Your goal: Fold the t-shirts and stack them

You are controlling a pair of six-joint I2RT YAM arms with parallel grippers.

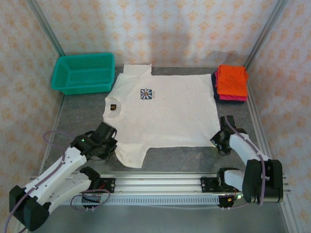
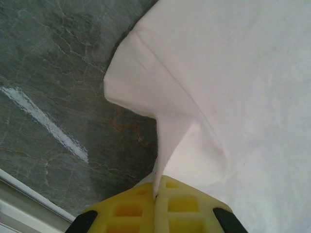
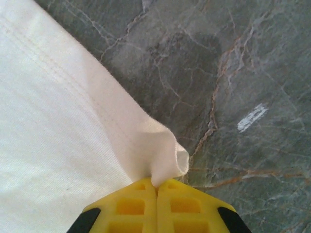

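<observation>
Yellow-padded left gripper (image 2: 156,190) and right gripper (image 3: 156,188) clamp slim edges of the white cloth t-shirt (image 1: 165,116); uneven lifting could free one.

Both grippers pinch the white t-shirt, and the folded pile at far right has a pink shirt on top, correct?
No: the top external view shows an orange shirt on top, not pink. The left gripper and right gripper do pinch the white t-shirt.

No legible text anywhere. On the white t-shirt (image 1: 165,116), a dark-blue square chest logo (image 1: 146,93) with tiny blue lettering (image 1: 154,97) beside it, too small to read; at the collar, a small dark neck label (image 1: 113,108), equally unreadable.
</observation>
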